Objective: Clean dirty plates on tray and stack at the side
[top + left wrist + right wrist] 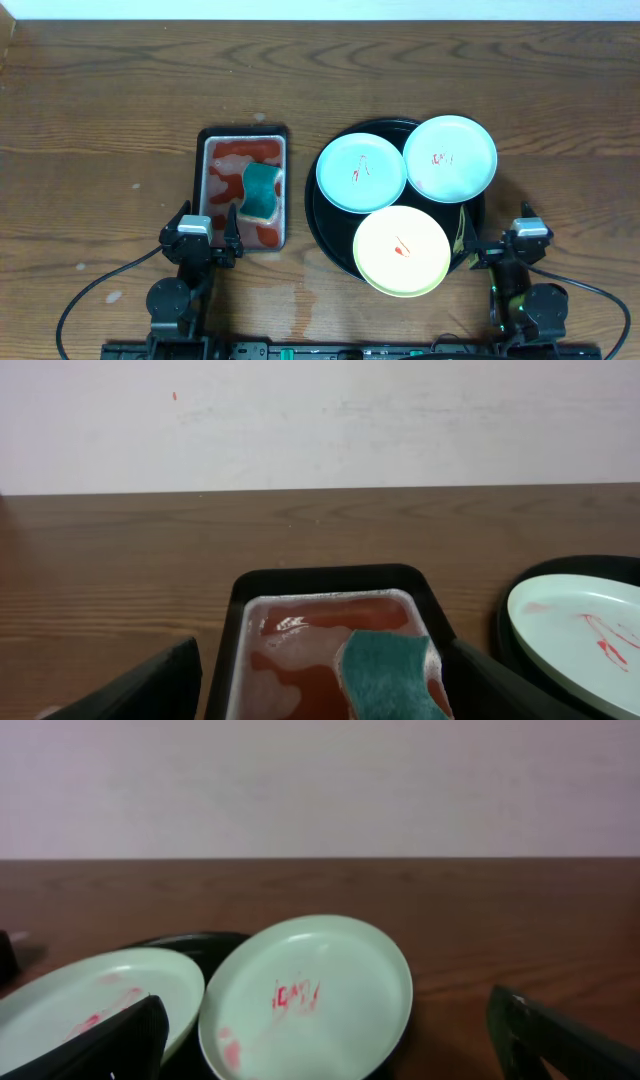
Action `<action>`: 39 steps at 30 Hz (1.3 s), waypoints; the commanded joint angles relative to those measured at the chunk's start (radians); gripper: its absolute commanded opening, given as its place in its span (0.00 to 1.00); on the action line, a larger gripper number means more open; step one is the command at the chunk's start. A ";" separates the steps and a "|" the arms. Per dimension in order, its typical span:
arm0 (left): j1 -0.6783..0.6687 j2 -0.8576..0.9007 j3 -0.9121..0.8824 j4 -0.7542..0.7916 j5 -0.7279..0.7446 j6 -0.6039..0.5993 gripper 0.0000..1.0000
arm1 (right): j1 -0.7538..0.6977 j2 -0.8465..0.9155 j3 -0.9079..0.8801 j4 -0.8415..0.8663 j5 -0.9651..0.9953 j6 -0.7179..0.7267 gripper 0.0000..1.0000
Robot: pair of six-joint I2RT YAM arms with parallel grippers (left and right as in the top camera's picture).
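Three plates lie on the round black tray (pixel 325 225). A mint plate (pixel 361 172) is at the left, a paler plate (pixel 450 158) at the back right, and a yellow plate (pixel 401 250) at the front; each carries red squiggles. My right gripper (pixel 515 245) stands open at the tray's right front edge with nothing between its fingers. In the right wrist view the right gripper (pixel 325 1020) faces the pale plate (pixel 310 1000), with another plate (pixel 90 1005) to its left. My left gripper (pixel 203 235) is open in front of the metal tray.
A rectangular metal tray (pixel 212 190) left of the black tray holds red liquid and a teal sponge (pixel 261 190). The left wrist view shows the sponge (pixel 390 675) just ahead of the open left gripper (pixel 322 660), and a plate (pixel 590 635) at the right.
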 commanded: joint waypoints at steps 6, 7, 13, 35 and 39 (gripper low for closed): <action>0.005 0.002 -0.008 -0.045 0.021 -0.100 0.77 | -0.011 -0.005 -0.001 0.037 -0.005 0.005 0.99; 0.005 0.002 -0.007 -0.048 0.020 -0.113 0.77 | -0.011 -0.005 -0.001 0.034 -0.005 0.005 0.99; 0.005 0.028 0.047 -0.134 0.014 -0.150 0.77 | -0.011 -0.005 0.039 -0.075 -0.003 0.061 0.99; 0.005 0.769 0.734 -0.689 0.026 -0.150 0.77 | -0.011 0.718 0.617 -0.605 -0.050 0.095 0.99; 0.005 0.889 0.869 -0.845 0.026 -0.150 0.77 | -0.011 0.910 0.738 -0.710 -0.058 0.086 0.99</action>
